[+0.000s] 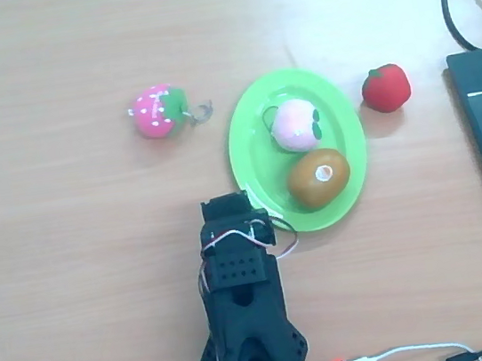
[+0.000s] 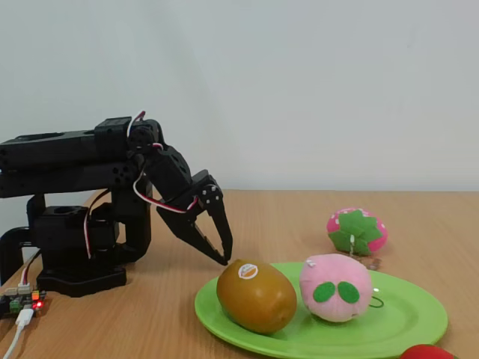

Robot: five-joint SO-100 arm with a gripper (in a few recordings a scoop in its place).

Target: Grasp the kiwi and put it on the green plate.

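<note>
On the desk [image 2: 157,314], reading the fixed view left to right: arm base at far left, with the arm folded low and reaching right so its fingers [image 2: 217,243] hang tips-down just left of the plate's near rim. Fingers sit close together, only a narrow gap visible, holding nothing; tips hover low over the desk, off the plate and a short way from the kiwi [image 2: 257,295], apparently not touching it. Kiwi lies on its side on the left part of the green plate [image 2: 404,329], sticker up, settled on the plate's floor, so placement looks done and the arm's posture reads as backing clear of a release. Next along, a pale pink peach [image 2: 335,287] rests on the same plate, just beside the kiwi; contact uncertain. Behind it, off the plate, a pink strawberry [image 2: 357,230] on bare desk. Overhead view agrees: kiwi [image 1: 319,178] inside the plate [image 1: 248,134], and a red fruit [image 1: 386,87] off to the right, well apart.
</note>
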